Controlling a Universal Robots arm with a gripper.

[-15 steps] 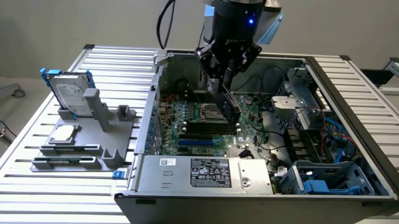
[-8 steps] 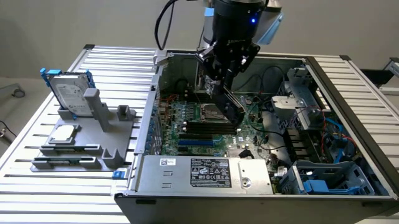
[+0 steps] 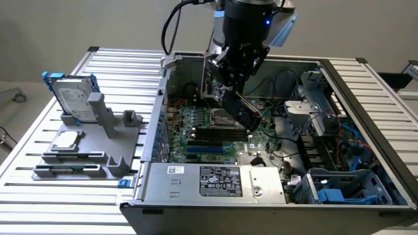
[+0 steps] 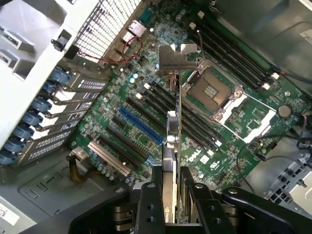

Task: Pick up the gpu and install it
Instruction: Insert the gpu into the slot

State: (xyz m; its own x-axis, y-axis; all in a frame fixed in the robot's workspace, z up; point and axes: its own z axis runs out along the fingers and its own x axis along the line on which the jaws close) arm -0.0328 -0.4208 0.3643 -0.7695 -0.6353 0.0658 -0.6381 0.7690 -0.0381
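The gripper [image 4: 170,207] has its jaws closed narrowly on the gpu [image 4: 176,146]. It clamps the thin card by its upper edge, so the connector edge is free and points down toward the motherboard [image 4: 146,105]. The wrist view sees the card edge-on, as a slim line running away from the fingers [image 4: 148,204] to its silver end bracket [image 4: 178,58], which lies just beside the CPU socket [image 4: 212,92].

Holding it on edge like this suits a card that must drop into a slot rather than lie flat. Beneath it, on the side away from the socket, run the black expansion slots and one blue expansion slot [image 4: 141,126]. I cannot tell whether the card touches any of them. In the exterior view it hangs tilted, its lower end near the socket. Beyond the socket lie the memory slots [image 4: 234,48].

Well apart from the socket, outside the computer case [image 3: 216,210], a hard drive [image 3: 72,100] stands upright on a grey fixture [image 3: 98,156].
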